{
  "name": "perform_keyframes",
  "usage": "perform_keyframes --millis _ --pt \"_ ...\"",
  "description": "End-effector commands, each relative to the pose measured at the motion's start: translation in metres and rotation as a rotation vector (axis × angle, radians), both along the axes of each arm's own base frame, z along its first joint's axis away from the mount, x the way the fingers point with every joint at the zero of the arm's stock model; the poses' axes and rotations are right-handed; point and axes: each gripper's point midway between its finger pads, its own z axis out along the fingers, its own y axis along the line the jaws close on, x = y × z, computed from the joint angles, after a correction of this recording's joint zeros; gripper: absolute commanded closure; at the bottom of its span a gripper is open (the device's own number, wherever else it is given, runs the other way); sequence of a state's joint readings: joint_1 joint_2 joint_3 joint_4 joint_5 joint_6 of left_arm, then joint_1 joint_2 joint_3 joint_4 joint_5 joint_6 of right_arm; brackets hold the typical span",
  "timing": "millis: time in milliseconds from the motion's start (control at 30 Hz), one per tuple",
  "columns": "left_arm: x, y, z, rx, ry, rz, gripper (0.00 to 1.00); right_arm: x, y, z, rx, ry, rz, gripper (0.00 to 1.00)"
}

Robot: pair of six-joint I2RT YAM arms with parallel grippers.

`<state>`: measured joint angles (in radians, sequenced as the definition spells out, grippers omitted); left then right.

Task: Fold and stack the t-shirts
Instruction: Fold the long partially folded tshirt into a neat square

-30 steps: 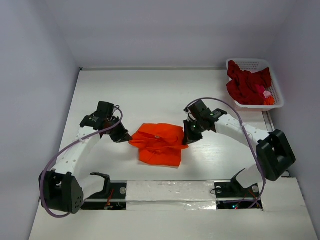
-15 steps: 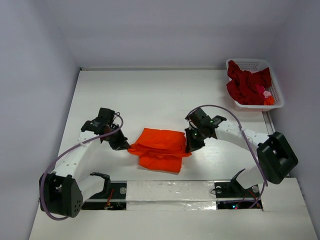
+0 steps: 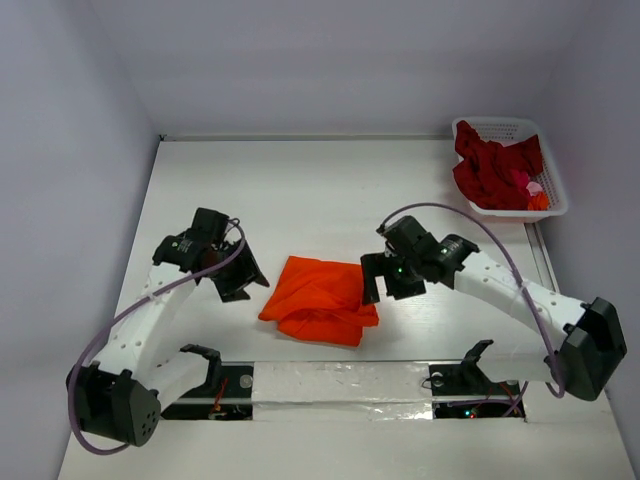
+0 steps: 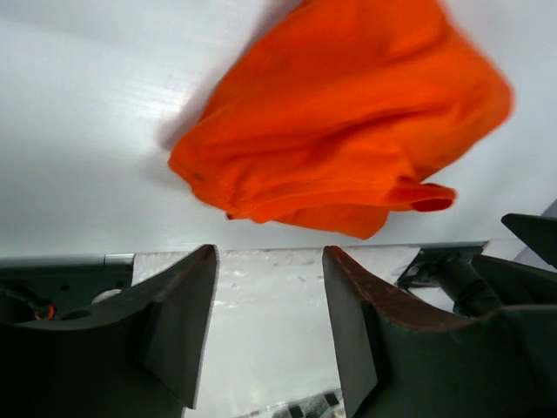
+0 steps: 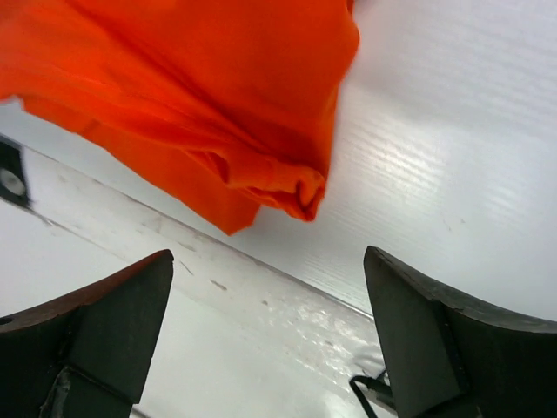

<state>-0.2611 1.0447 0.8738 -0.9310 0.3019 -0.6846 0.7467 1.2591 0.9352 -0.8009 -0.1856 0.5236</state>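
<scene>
The orange t-shirt (image 3: 320, 300) lies folded into a rough bundle on the white table, near the front edge; it also fills the top of the left wrist view (image 4: 348, 131) and the right wrist view (image 5: 191, 96). My left gripper (image 3: 243, 285) hovers just left of it, open, with nothing between its fingers (image 4: 270, 331). On the shirt's right side my right gripper (image 3: 375, 285) is open wide and empty (image 5: 270, 331). Dark red t-shirts (image 3: 495, 170) are heaped in the basket at the back right.
A white latticed basket (image 3: 510, 130) stands at the back right corner, holding the red cloth and small pink and orange bits. A taped white strip (image 3: 340, 385) runs along the table's front edge between the arm bases. Grey walls close in the left, right and back.
Both grippers have let go of the orange t-shirt and opened. The shirt has dropped flat as a folded bundle, and both grippers have drawn slightly away from it.
</scene>
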Motion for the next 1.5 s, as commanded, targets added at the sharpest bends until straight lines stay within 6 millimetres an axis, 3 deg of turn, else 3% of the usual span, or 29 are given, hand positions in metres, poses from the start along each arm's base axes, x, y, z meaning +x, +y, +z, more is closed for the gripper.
perform_keyframes --millis 0,67,100,167,333,467,633,833,1067,1267,1467 --pt "0.016 -0.002 0.036 -0.021 -0.122 0.034 0.52 0.021 0.002 0.027 -0.004 -0.098 -0.034 0.06" --pt "0.030 -0.010 0.036 -0.061 -0.160 0.041 0.58 0.027 0.013 0.027 0.014 -0.098 -0.017 0.14" --pt "0.030 -0.013 0.027 -0.078 -0.144 0.040 0.67 0.031 0.017 0.018 -0.004 -0.075 -0.014 0.15" --pt "0.041 -0.024 0.020 -0.114 -0.149 0.032 0.71 0.035 0.029 0.011 0.012 -0.069 0.014 0.15" --pt "0.049 -0.025 0.001 -0.065 -0.138 0.011 0.71 0.045 0.037 -0.019 -0.041 -0.031 0.044 0.19" --pt "0.043 -0.027 -0.010 -0.065 -0.110 -0.013 0.70 0.039 0.038 -0.033 -0.057 -0.001 0.058 0.27" --pt "0.033 -0.029 -0.013 -0.071 -0.085 -0.032 0.71 0.036 0.037 -0.027 -0.062 -0.008 0.063 0.29" --pt "0.024 -0.024 -0.010 -0.052 -0.068 -0.043 0.71 0.029 0.040 -0.006 -0.053 -0.037 0.083 0.29" --pt "0.024 -0.024 -0.011 -0.053 -0.067 -0.041 0.71 0.016 0.042 0.011 -0.047 -0.061 0.108 0.31" --pt "0.026 -0.026 -0.012 -0.059 -0.066 -0.040 0.71 0.012 0.042 -0.008 -0.063 -0.022 0.113 0.38" --pt "0.026 -0.029 -0.011 -0.065 -0.065 -0.050 0.71 0.018 0.048 -0.016 -0.068 -0.024 0.119 0.38"
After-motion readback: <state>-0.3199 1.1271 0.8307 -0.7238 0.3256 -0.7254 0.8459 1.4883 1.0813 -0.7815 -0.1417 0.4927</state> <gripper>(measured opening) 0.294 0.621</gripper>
